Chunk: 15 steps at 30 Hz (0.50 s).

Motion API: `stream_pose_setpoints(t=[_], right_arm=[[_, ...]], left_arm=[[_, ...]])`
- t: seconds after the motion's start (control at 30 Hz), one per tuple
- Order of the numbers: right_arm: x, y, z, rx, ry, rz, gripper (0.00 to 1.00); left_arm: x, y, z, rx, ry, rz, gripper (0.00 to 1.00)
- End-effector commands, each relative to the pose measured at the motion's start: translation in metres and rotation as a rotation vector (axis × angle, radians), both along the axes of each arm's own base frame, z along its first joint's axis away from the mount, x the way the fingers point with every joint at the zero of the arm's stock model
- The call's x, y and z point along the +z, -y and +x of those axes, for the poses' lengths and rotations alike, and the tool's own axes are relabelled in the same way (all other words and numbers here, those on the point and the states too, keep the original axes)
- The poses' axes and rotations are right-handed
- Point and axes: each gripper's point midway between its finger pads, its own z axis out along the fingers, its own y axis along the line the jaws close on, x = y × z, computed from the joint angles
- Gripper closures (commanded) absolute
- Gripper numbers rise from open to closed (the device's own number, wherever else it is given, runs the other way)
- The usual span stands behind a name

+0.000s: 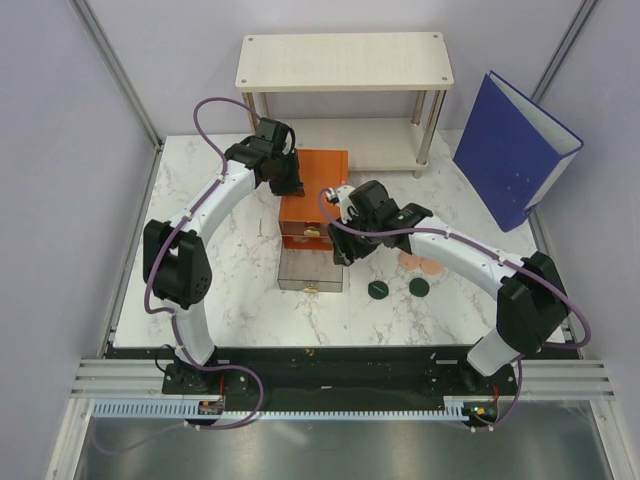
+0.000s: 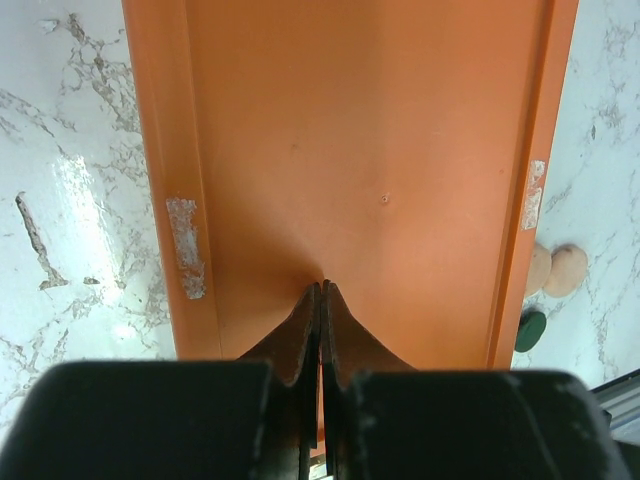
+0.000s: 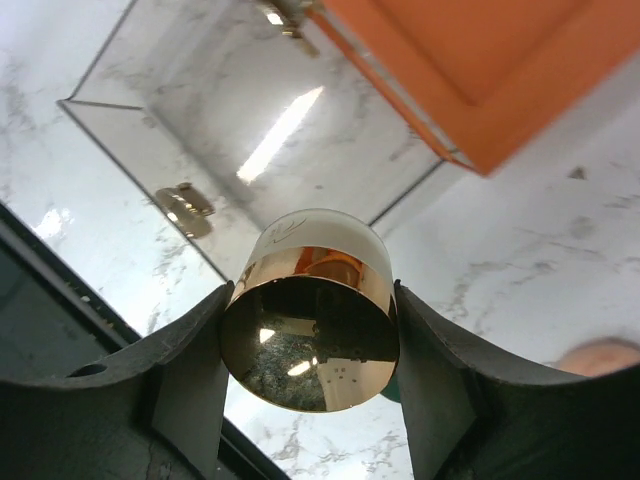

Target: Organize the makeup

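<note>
My right gripper is shut on the cream gold-capped tube and holds it above the clear pulled-out drawer of the orange box. My left gripper is shut and empty, its tips against the top of the orange box. Two peach-pink discs and two dark green discs lie on the table right of the drawer. The left wrist view shows the peach-pink discs and one green disc. The gold compact and the grey stick are out of view.
The open drawer sticks out toward the arms, with a gold knob on its front. A cream two-tier shelf stands at the back. A big blue binder leans at the back right.
</note>
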Motion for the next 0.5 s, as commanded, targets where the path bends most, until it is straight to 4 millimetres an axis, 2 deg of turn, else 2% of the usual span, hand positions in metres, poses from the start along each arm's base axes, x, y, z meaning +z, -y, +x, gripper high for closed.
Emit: stream_pose_setpoints(t=[0.0, 0.1, 0.2, 0.23, 0.33, 0.47], right_arm=[[0.029, -0.045, 0.004, 0.096, 0.037, 0.133, 1.0], [0.023, -0.06, 0.006, 0.122, 0.027, 0.138, 1.0], [0.004, -0.068, 0.006, 0.14, -0.012, 0.119, 0.98], [-0.008, -0.07, 0.005, 0.147, -0.038, 0.105, 0.97], [-0.024, -0.071, 0.005, 0.147, -0.061, 0.078, 0.89], [-0.032, -0.072, 0.011, 0.136, -0.052, 0.049, 0.66]], left_arm=[[-0.004, 0.002, 0.003, -0.03, 0.001, 0.01, 0.98], [-0.007, 0.001, 0.002, -0.028, -0.006, 0.013, 0.98], [-0.008, 0.001, 0.0, -0.024, -0.012, 0.014, 0.98], [-0.009, 0.0, 0.0, -0.02, -0.015, 0.015, 0.98], [-0.01, 0.0, -0.001, -0.017, -0.018, 0.016, 0.98], [-0.012, 0.0, -0.001, -0.014, -0.022, 0.016, 0.98]])
